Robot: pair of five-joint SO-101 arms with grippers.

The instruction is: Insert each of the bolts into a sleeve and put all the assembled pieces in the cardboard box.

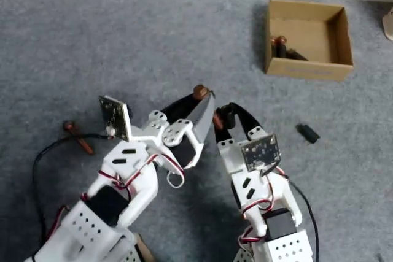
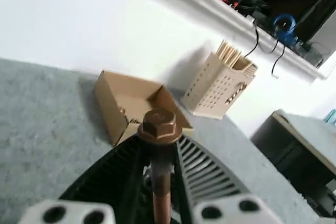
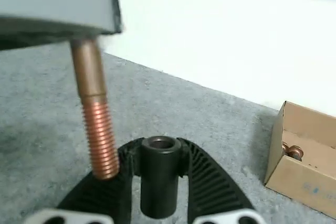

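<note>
Stock as I read it from here.

Cardboard box [image 1: 307, 70], far right: holds assembled pieces [image 1: 281, 46] — two, I judge.

In hand: left pincer [image 2: 159, 150] clamped on a copper bolt [image 2: 160, 171]. Right pincer [image 3: 157, 148] grips a black sleeve [image 3: 158, 177] upright. The bolt's threaded end is just beside the sleeve, not yet in.

Outstanding on the bench [image 1: 73, 47]: one loose bolt [image 1: 78, 137] at left, one loose sleeve [image 1: 307, 132] at right.

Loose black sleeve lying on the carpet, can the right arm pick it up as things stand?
Probably not yet: the right gripper is shut on another sleeve, though the carpet toward the loose sleeve looks bare.
</note>
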